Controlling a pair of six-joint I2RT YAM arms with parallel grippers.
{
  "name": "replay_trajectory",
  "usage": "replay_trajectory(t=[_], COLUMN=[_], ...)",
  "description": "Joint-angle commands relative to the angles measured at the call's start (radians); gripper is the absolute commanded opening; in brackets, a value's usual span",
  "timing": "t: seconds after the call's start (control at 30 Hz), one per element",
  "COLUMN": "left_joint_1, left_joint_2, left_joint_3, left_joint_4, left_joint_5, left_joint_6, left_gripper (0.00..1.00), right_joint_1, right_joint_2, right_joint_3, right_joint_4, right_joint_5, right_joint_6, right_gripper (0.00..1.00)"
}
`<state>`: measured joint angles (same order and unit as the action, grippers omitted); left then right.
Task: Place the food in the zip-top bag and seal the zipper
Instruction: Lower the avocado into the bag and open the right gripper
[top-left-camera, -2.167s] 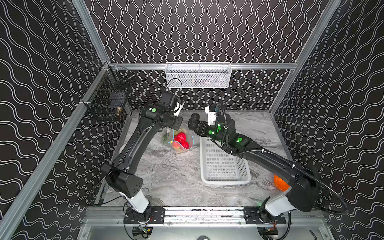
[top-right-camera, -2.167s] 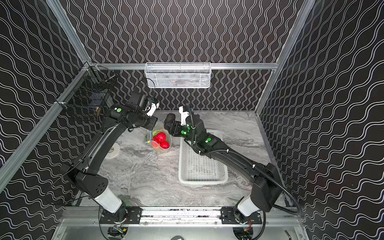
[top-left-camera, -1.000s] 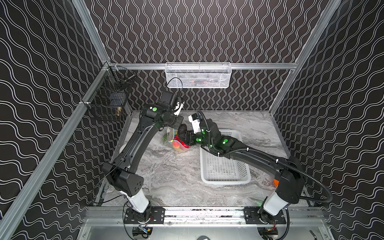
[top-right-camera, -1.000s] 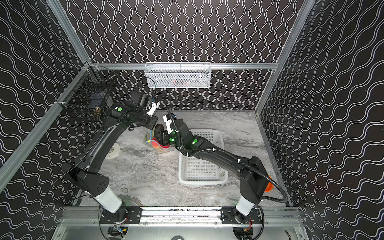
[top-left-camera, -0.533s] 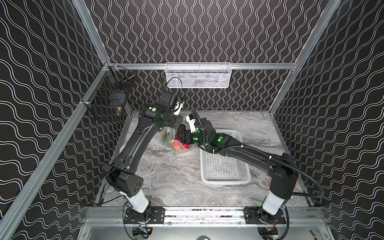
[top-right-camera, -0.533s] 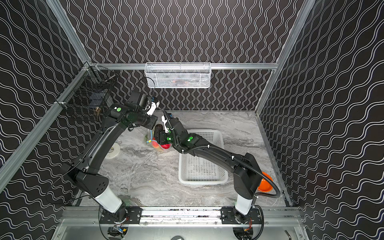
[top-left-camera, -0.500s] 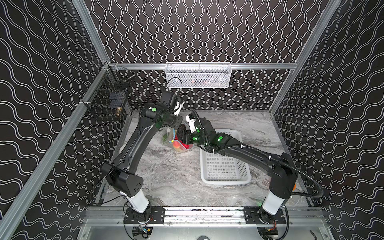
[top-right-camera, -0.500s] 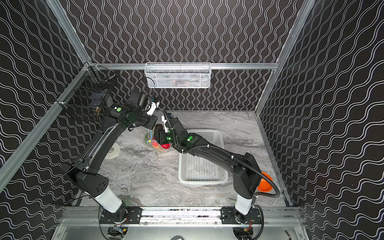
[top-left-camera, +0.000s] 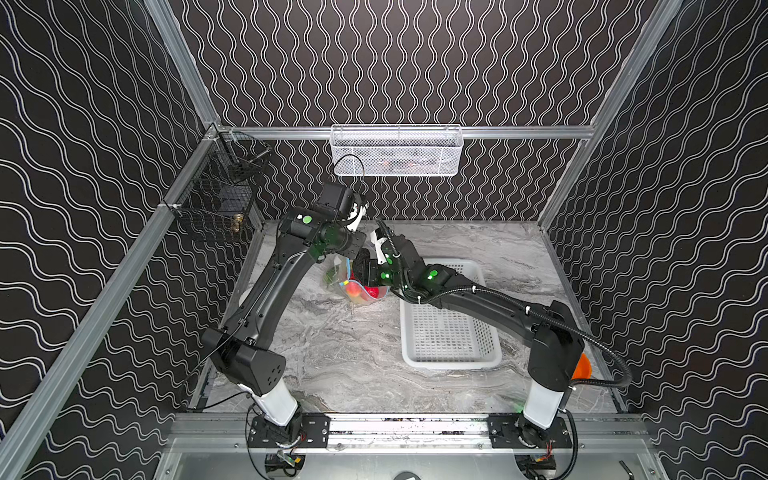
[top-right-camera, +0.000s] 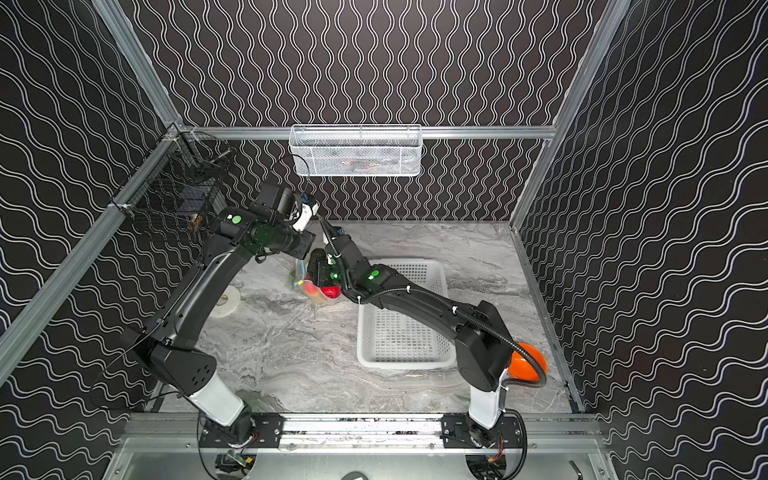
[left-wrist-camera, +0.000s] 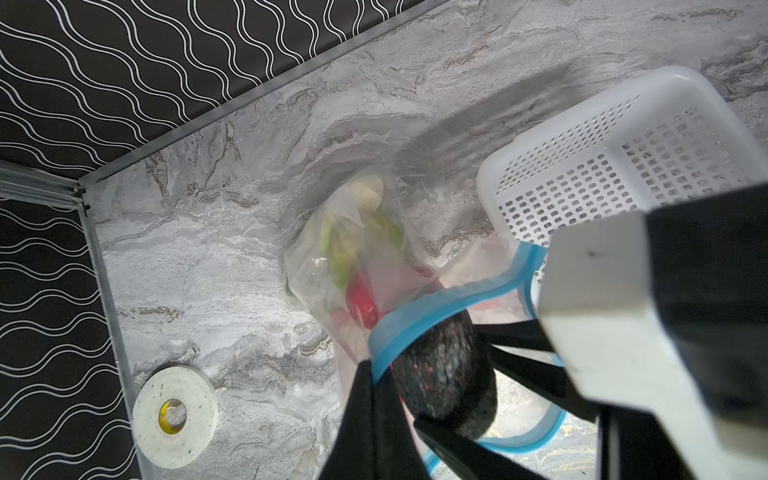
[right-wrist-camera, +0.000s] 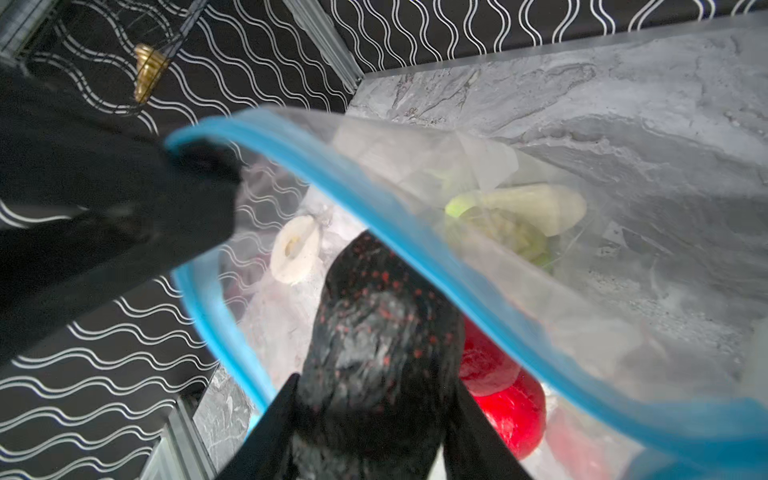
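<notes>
R pincer (right-wrist-camera: 374, 386) swung from basket (top-left-camera: 453, 364) to zip-top bag (left-wrist-camera: 332, 257), clamped on dark item (right-wrist-camera: 374, 316); L pincer (left-wrist-camera: 376, 374) clamped on zipper (left-wrist-camera: 449, 297). Go deeper b4 release.

In a top view the left arm (top-left-camera: 266, 303) rises from the lower left of the frame and bends at the elbow toward the centre. The right arm (top-left-camera: 482, 301) reaches low from the lower right to meet it. The left gripper (left-wrist-camera: 365, 382) is pinched closed on the zipper (left-wrist-camera: 436, 303). The right gripper (right-wrist-camera: 374, 384) clamps the dark item (right-wrist-camera: 374, 316) between half-spread jaws.
</notes>
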<state>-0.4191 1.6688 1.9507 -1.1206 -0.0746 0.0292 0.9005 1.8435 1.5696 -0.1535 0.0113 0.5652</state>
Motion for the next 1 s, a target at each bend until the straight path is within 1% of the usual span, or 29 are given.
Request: replay_trajectory(t=[0.0,0.33,0.37,0.43,0.5,0.53,0.6,0.63,0.7,0.77,0.83,0.97], left_joint_1=[0.003,0.003,0.003,0.004,0.005,0.007,0.008,0.008,0.009,0.008,0.009,0.009], left_joint_2=[-0.006,-0.033,-0.034,-0.033,-0.034,-0.032,-0.032,-0.032,-0.031,-0.028,-0.026,-0.022], left_joint_3=[0.013,-0.014,-0.014,-0.012,-0.011,-0.012,-0.011,-0.011,-0.009,-0.006,-0.001,0.001], left_joint_4=[0.004,0.016,0.016,0.015,0.015,0.015,0.015,0.015,0.013,0.012,0.010,0.008], left_joint_5=[0.009,0.012,0.014,0.015,0.017,0.018,0.019,0.020,0.021,0.022,0.022,0.023], left_joint_6=[-0.001,-0.001,-0.002,-0.001,-0.003,-0.003,-0.002,-0.003,-0.003,-0.004,-0.004,-0.003], left_gripper=[0.00,0.00,0.00,0.00,0.00,0.00,0.00,0.00,0.00,0.00,0.00,0.00], right_joint_1=[0.000,-0.001,0.000,0.000,0.000,-0.001,0.000,0.000,0.000,0.000,-0.001,-0.002], right_joint_2=[0.014,0.028,0.031,0.038,0.047,0.048,0.048,0.078,0.085,0.082,0.076,0.070], right_joint_3=[0.017,0.005,0.004,0.007,0.014,0.017,0.026,0.030,0.036,0.029,0.019,0.017], right_joint_4=[0.030,0.120,0.127,0.131,0.130,0.133,0.136,0.140,0.141,0.153,0.159,0.156], right_joint_5=[0.016,0.054,0.055,0.055,0.049,0.046,0.034,0.028,0.019,0.015,0.021,0.027], right_joint_6=[0.036,0.113,0.119,0.130,0.134,0.136,0.137,0.137,0.136,0.129,0.124,0.111], right_gripper=[0.23,0.23,0.24,0.30,0.30,0.32,0.41,0.46,0.53,0.64,0.72,0.79])
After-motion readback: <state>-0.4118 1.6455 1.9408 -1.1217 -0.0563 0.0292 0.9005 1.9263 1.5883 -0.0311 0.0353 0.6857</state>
